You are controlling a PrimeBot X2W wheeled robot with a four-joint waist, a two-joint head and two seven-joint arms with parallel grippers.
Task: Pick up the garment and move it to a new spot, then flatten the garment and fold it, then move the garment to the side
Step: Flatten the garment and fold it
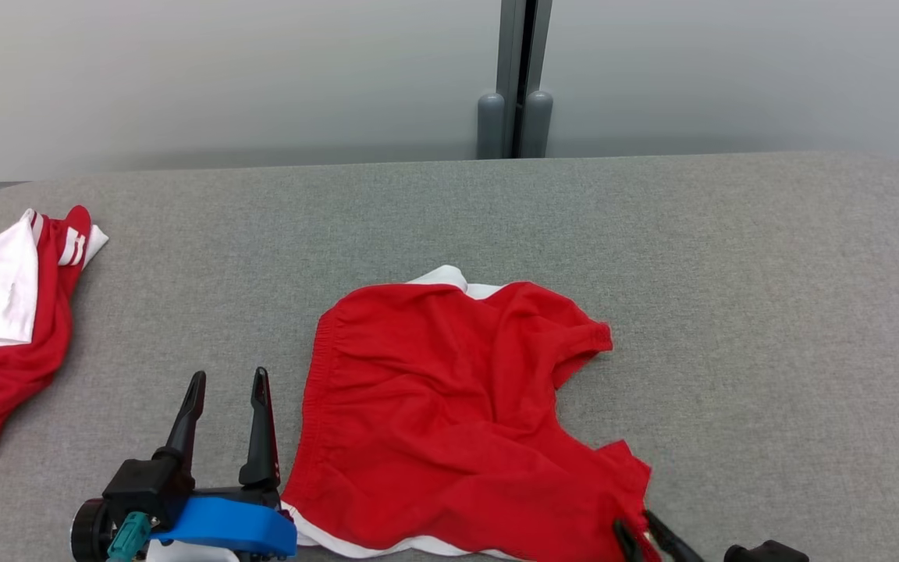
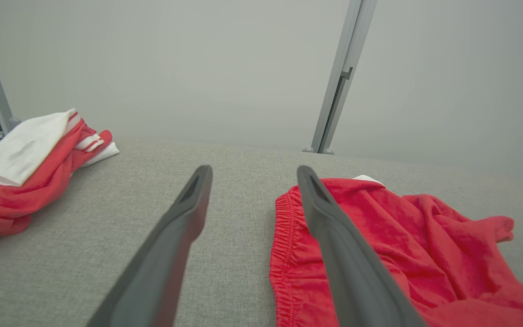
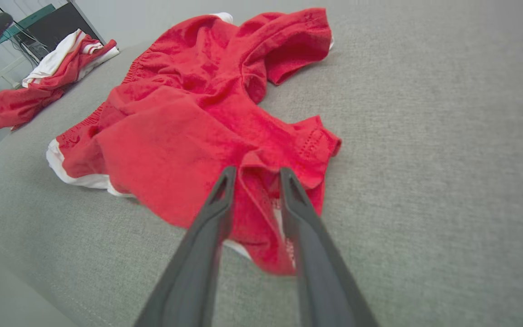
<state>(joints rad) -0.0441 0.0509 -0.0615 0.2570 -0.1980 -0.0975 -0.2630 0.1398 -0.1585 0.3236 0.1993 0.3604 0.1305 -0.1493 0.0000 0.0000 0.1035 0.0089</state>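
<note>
Well left of the red shorts (image 1: 434, 414), a crumpled red-and-white garment (image 1: 5, 328) lies on the grey padded table (image 1: 769, 273); it is best left alone. The left gripper (image 1: 229, 375) stands released, fingers wide, just beside the shorts' elastic waistband. The shorts lie rumpled on the table, white trim showing along their near edge. At their near right leg hem, the right gripper (image 1: 634, 521) has its fingers narrowly parted around a raised fold; I cannot tell whether it pinches the cloth. To flatten well, I judge each claw should take an outer corner of the shorts and draw outward, low and evenly.
</note>
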